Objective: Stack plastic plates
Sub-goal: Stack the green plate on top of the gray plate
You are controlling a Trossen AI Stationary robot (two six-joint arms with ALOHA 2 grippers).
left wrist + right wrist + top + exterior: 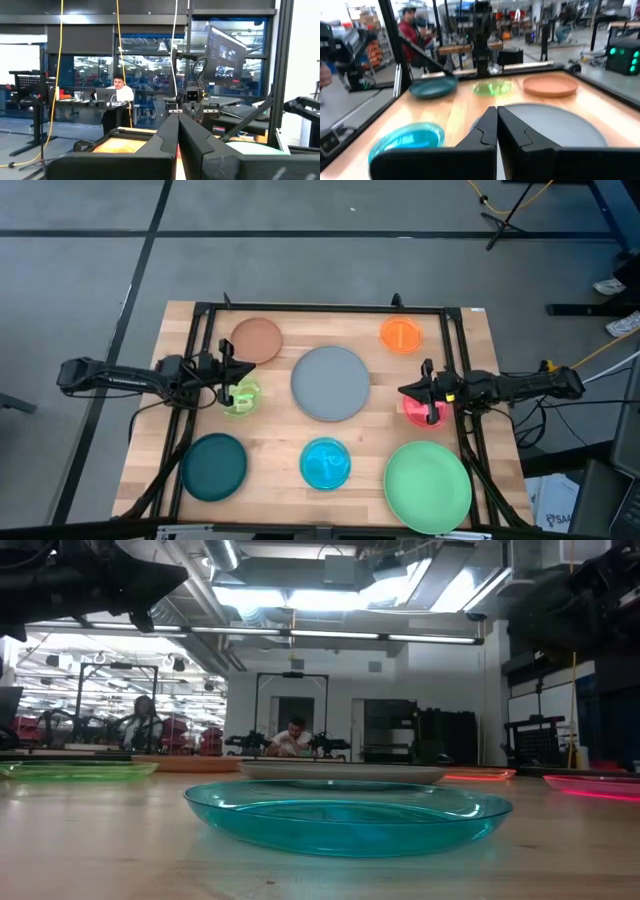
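Observation:
Eight plates lie flat and apart on the wooden table [290,430]: brown [257,338], grey [331,383], orange [401,335], lime [240,397], pink-red [425,410], dark teal [214,467], translucent blue [326,463] and light green [428,487]. My left gripper [228,375] is shut and empty, raised over the lime plate's far edge. My right gripper [412,392] is shut and empty, raised over the pink-red plate's left edge. The right wrist view shows its shut fingers [496,122] pointing over the grey plate [555,125] toward the lime plate [491,88].
A black metal frame [320,308] runs along the table's far edge and down both sides. The blue plate [348,815] is nearest the low camera. People sit at desks in the room beyond the table [117,92]. Bare wood shows between the plates.

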